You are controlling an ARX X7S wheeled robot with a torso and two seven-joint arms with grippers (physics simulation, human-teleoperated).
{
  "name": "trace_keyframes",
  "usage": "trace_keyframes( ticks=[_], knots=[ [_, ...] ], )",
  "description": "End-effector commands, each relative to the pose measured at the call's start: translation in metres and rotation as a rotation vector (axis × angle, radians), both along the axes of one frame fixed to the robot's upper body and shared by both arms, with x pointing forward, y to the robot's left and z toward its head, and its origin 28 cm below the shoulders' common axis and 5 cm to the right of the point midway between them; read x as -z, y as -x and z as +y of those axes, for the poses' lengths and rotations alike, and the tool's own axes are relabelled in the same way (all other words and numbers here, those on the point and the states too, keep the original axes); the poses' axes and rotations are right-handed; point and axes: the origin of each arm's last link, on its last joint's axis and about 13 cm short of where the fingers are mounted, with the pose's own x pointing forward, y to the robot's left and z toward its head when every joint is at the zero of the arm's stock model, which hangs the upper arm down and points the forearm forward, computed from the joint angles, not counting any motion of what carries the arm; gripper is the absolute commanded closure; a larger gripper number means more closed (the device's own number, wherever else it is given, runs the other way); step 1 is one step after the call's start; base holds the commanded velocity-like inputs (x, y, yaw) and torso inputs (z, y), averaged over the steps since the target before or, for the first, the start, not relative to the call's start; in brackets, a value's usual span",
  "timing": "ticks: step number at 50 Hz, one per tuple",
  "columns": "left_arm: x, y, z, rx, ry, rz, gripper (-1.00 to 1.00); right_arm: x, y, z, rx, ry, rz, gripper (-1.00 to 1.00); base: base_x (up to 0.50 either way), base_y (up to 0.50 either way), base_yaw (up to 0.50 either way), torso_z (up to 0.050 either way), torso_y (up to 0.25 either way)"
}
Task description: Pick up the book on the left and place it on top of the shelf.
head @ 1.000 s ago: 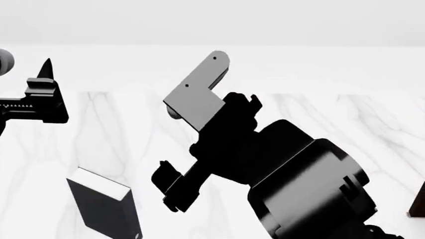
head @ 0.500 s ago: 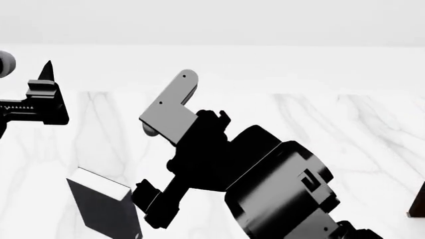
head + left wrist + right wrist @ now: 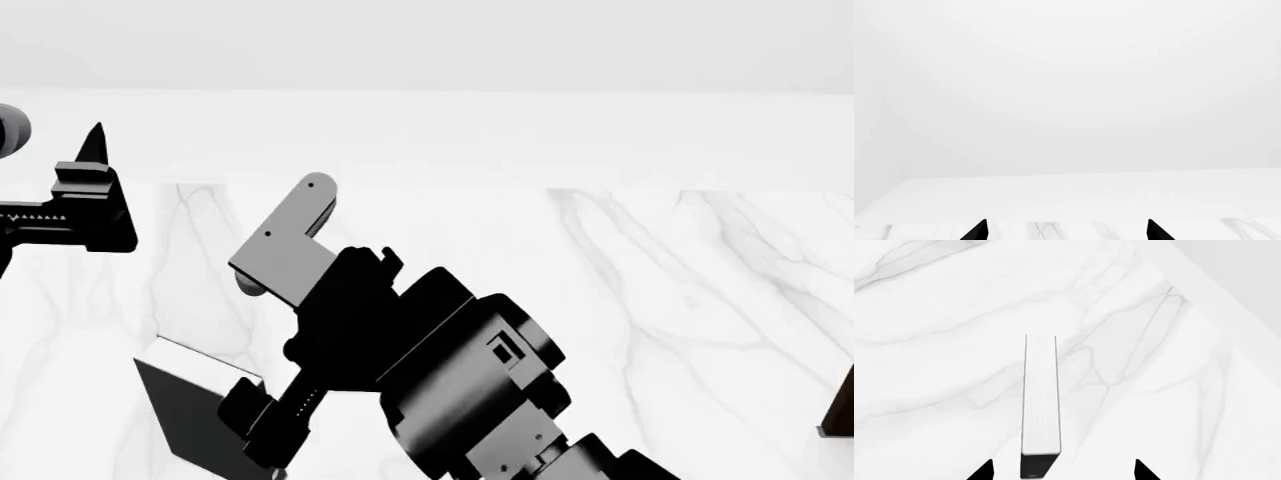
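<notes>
Black hardcover book (image 3: 1040,410), white page edges uppermost, upright on the marble table (image 3: 694,300), lower left in head view. Right gripper (image 3: 1063,471) spread around it, not touching. Left gripper (image 3: 1066,231) spread, empty.

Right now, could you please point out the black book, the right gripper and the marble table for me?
black book (image 3: 1040,405), right wrist view, white page edges.
right gripper (image 3: 1063,471), right wrist view, midway between fingertips.
marble table (image 3: 667,300), head view, bare top.

Matt black book (image 3: 187,410) with white paper edges; glossy veined marble table (image 3: 667,290).
</notes>
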Motion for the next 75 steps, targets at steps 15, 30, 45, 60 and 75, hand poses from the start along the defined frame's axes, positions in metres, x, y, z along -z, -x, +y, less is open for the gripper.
trace_keyframes(
  ticks=[15, 30, 45, 60, 75],
  knots=[
    [0.002, 0.001, 0.000, 0.006, -0.004, -0.001, -1.00, 0.035, -0.011, 0.014, -0.010, 0.015, 0.069, -1.00, 0.00, 0.00, 0.00, 0.000, 0.000],
    [0.006, 0.001, 0.002, 0.004, 0.001, 0.005, -1.00, 0.034, -0.012, 0.013, 0.010, 0.002, 0.062, -1.00, 0.00, 0.00, 0.00, 0.000, 0.000],
    [0.007, 0.002, 0.001, 0.025, 0.012, 0.011, -1.00, 0.031, -0.014, 0.015, 0.002, -0.036, 0.046, -1.00, 0.00, 0.00, 0.00, 0.000, 0.000],
    [0.009, 0.002, 0.002, 0.027, 0.006, 0.016, -1.00, 0.029, -0.014, 0.018, -0.033, -0.100, 0.036, -1.00, 0.00, 0.00, 0.00, 0.000, 0.000],
    [0.009, 0.002, 0.003, 0.033, 0.005, 0.002, -1.00, 0.032, -0.014, 0.018, -0.039, -0.086, 0.044, -1.00, 0.00, 0.00, 0.00, 0.000, -0.179]
  ],
)
